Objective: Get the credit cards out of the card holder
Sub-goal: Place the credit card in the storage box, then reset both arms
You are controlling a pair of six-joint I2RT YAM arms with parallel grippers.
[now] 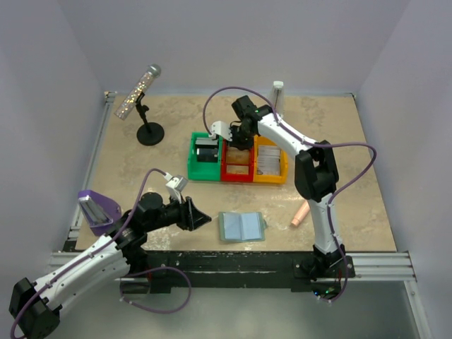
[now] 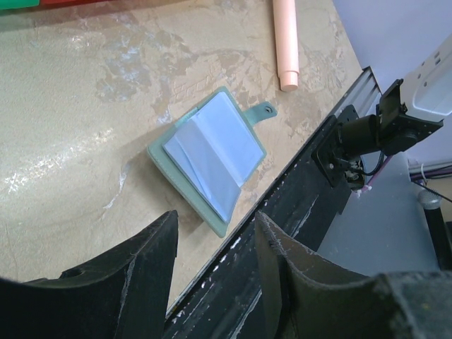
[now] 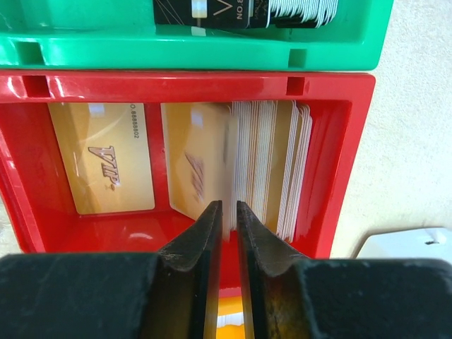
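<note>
1. Left claw (image 1: 201,215): it rests low over the near-left part of the tabletop (image 1: 339,141). Its jaws stand about half apart and hold nothing. Judged purpose: standing by, aimed at the work item.

2. Card holder (image 2: 212,152): it lies opened flat, pockets up, at the middle of the tabletop's near edge, with its tab toward the right. It sits just ahead of the left claw's tips and apart from them. The clear pockets look pale, and whether any card remains inside cannot be told.

3. Bins: 3 stand side by side toward the far middle of the tabletop. The green bin (image 1: 192,166) holds dark cards, and the red bin (image 3: 346,176) holds tan credit cards (image 3: 272,162), 1 flat and the others stacked on edge. Judged purpose: sorting by colour.

4. Right claw (image 3: 229,205): it hangs directly over the red bin, well apart from the card holder. Its jaws are parted by a thin slit. A blurred tan card (image 3: 229,155) stands at the tips, and whether it is gripped cannot be told.
</note>
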